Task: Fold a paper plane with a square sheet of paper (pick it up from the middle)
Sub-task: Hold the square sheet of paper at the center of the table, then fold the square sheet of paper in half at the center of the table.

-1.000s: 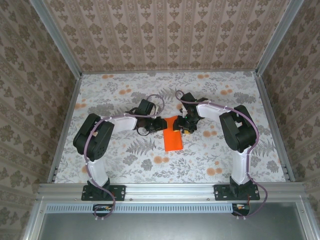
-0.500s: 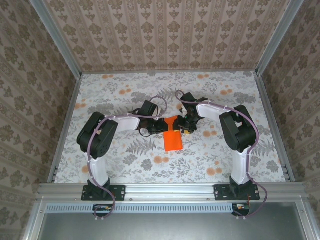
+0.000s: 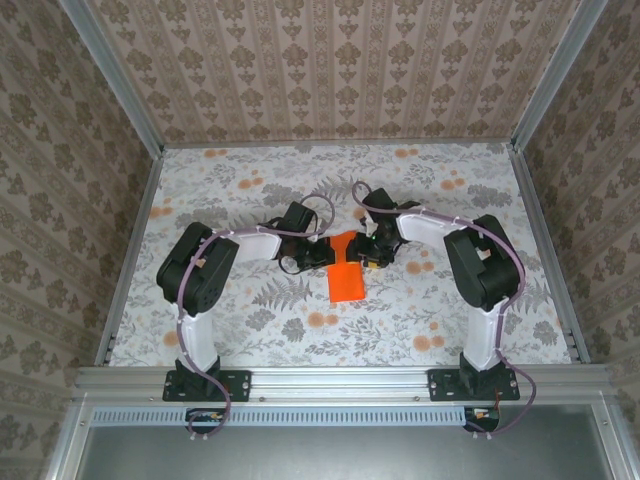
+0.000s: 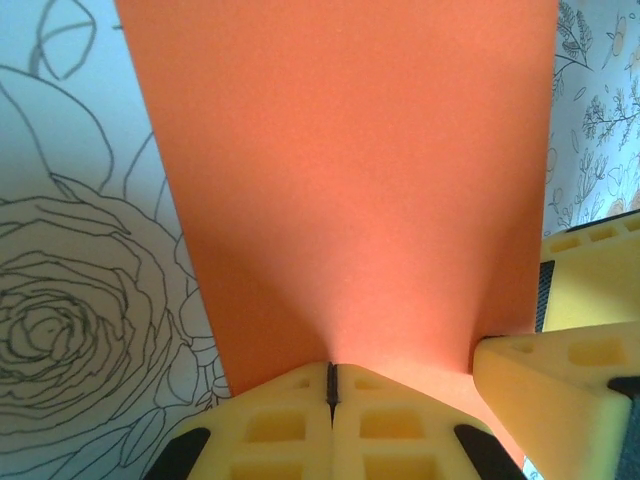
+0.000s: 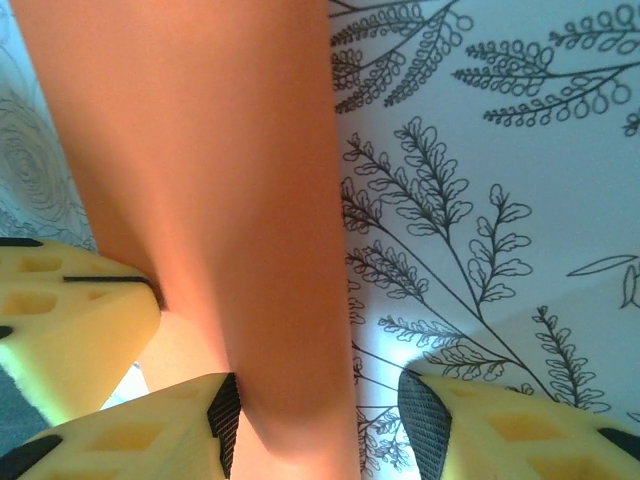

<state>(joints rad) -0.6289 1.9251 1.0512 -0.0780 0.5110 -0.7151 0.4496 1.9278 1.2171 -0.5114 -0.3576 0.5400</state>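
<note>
Now the left gripper (image 4: 331,385) is newly shut tight on the paper (image 3: 346,280), mid table (image 3: 250,190), from 9 o'clock. At 3 o'clock the right gripper (image 5: 320,415) stays half open around it. Folding can probably start.

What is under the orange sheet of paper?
Floral-printed table shows all round the square sheet of paper; whatever lies directly beneath is covered. The left gripper has its jaws shut on one edge.

You get bright, even light overhead with faint shadows; your wrist views blur softly along their bottom edges.
</note>
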